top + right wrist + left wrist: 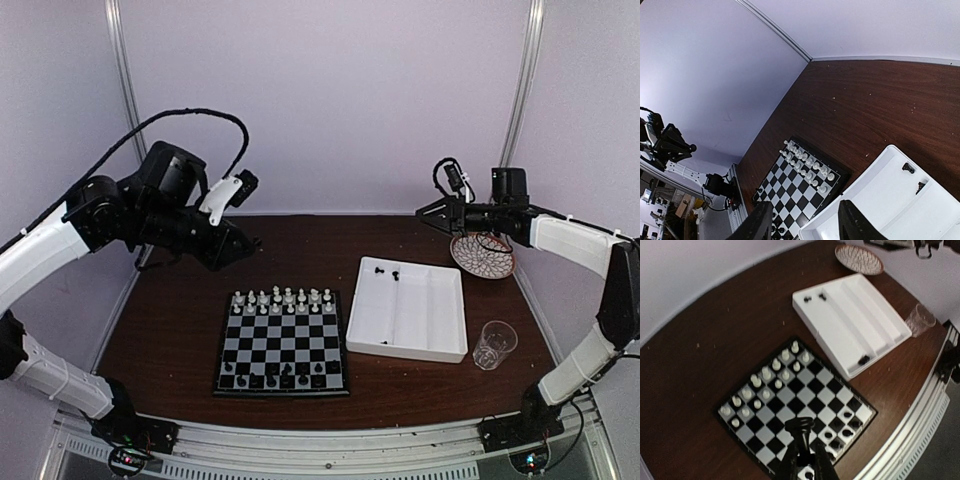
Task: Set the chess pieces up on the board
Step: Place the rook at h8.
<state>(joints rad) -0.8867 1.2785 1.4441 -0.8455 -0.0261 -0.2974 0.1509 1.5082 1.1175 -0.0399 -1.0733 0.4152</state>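
**White Ranks Drawn Up, Black Stragglers in the Tray**

We saw the dark wooden table (pixel 170 330) fill the lower half of the top view. The left arm (pixel 110 215) was raised at the upper left and the right arm (pixel 575 240) reached in from the right edge. Below centre lay the board (pixel 283 345), flat and square to the frame. Just beside it on the right sat a white divided tray (pixel 425 315). A round patterned dish (pixel 482 258) lay off the tray's upper right corner, and a clear cup (pixel 494 345) stood upright off its lower right corner.

The left gripper (pixel 248 243) hung high over the upper left of the table, well apart from the board. In its wrist view its fingers (pixel 790 460) were closed on a black chess piece, held between them. The right gripper (pixel 425 211) hovered above the tray's top edge, near the dish. In its own wrist view its fingers (pixel 852 222) stood wide apart, released and holding nothing.

The white pieces (pixel 283 299) stood in two rows along the board's top edge in the top view. The black pieces (pixel 270 378) stood along its bottom edge, hard for us to count against the dark squares. Some loose black pieces (pixel 807 299) lay in the tray. In the left wrist view two were near its upper left end and a third near its lower right end; we could not tell which compartments.
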